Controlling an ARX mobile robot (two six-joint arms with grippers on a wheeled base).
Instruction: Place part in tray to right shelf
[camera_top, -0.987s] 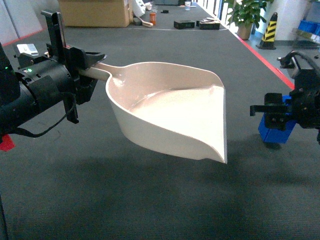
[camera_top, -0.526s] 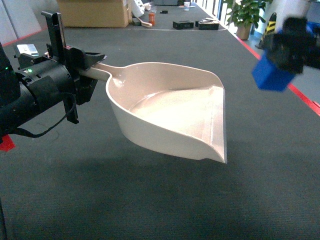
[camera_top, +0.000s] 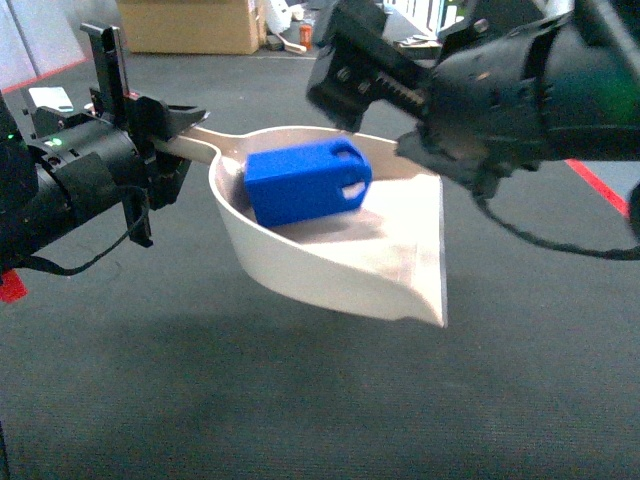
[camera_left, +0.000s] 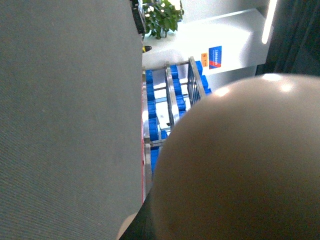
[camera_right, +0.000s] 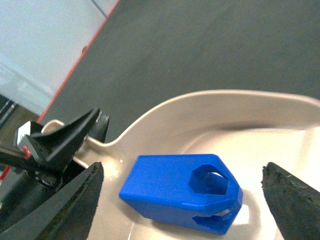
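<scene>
Dark carpeted floor. The part (camera_top: 305, 183) lies in the tray (camera_top: 400, 270), below the spread, empty right gripper (camera_right: 185, 192); left gripper (camera_top: 170, 130) clamps the handle. Carrying to the shelf remains.

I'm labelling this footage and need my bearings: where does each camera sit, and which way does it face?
Head: on the robot, slanting down at grey floor; shows the left end effector shut on the tray handle and the right arm above the part.
Left wrist: pressed against the tray's underside, looking past it to the right shelf.
Right wrist: above the tray, looking down between open fingers at the part.
Head and right wrist views share the part, the tray and the left end effector.
</scene>
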